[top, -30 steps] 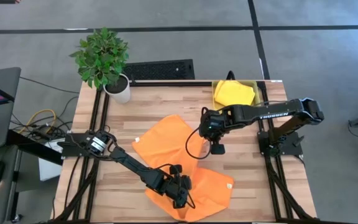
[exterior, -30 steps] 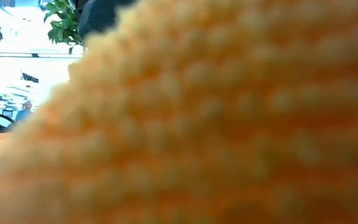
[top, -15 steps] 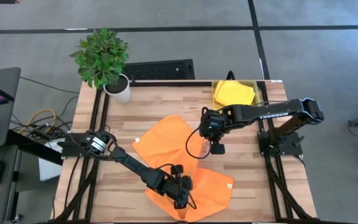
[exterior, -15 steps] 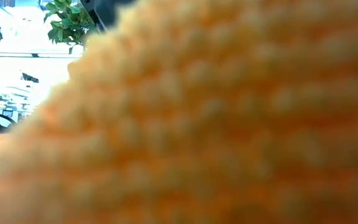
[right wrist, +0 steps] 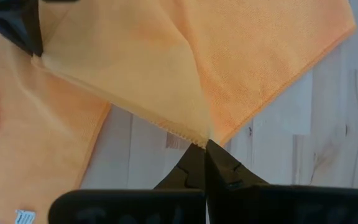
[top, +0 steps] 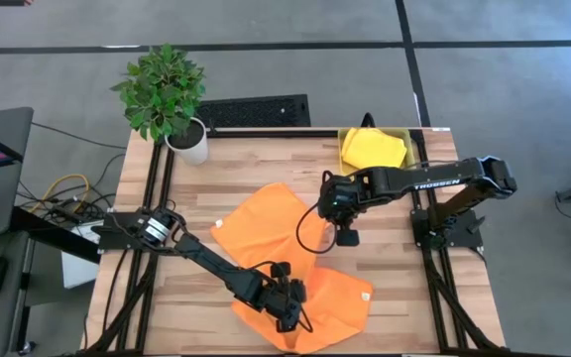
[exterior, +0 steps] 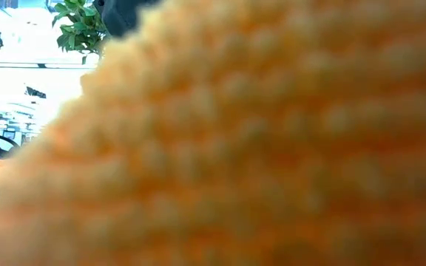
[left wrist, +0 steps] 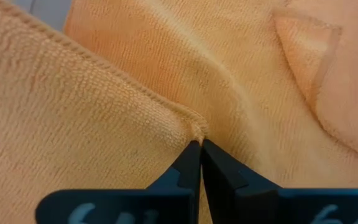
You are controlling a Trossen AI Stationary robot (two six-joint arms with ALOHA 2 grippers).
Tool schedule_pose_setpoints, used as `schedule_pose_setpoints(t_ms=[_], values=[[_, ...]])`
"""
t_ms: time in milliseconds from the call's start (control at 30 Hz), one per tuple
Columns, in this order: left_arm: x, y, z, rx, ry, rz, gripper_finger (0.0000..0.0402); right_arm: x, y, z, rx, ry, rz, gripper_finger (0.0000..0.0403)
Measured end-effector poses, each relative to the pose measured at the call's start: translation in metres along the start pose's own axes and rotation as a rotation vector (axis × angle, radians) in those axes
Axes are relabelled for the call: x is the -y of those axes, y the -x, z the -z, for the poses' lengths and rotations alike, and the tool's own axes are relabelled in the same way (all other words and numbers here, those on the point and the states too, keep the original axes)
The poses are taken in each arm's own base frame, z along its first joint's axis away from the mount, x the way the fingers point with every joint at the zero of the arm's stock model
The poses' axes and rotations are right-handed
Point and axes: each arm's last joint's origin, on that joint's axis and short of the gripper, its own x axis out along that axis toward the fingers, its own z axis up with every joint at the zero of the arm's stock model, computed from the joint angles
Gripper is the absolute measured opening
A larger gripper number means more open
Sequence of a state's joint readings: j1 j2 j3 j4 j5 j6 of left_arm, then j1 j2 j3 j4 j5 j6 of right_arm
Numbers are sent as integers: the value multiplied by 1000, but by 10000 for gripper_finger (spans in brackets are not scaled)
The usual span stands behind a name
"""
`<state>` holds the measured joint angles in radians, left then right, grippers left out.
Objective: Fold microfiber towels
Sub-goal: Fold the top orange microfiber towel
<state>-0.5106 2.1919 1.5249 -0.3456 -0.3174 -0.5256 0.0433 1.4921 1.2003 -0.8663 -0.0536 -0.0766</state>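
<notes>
Orange towel (top: 266, 223): plain, creased, spread mid-tabletop (top: 216, 169), near corner draped forward.
Left claw (left wrist: 199, 144): pinched closed on the towel's hem near the front edge; a second ago it stood partly apart.
Right claw (right wrist: 202, 145): clamped on a raised corner, unchanged.
</notes>
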Motion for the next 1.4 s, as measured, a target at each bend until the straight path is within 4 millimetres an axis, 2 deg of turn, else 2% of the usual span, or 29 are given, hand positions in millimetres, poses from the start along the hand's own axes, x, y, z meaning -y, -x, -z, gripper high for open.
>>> schedule_pose_setpoints(t_ms=[433, 633, 833, 1100, 1267, 1400], values=[[-4, 36, -7, -87, 106, 48, 0, -1, 1, 11, -114, 19, -15, 8], [-6, 67, -13, -98, 214, 44, 0, -2, 2, 15, -163, 71, -26, 8], [-14, 96, -7, -99, 407, -111, 0, 5, 3, 6, -67, 119, 1, 8], [-27, 116, 10, -137, 710, -360, 0, 20, 4, -11, 110, 219, 56, 8], [-35, 121, 16, -116, 935, -481, 0, 40, -14, -20, 155, 205, 96, 8], [-41, 126, 21, -87, 1072, -584, 0, 56, -43, -22, 105, 233, 104, 8]])
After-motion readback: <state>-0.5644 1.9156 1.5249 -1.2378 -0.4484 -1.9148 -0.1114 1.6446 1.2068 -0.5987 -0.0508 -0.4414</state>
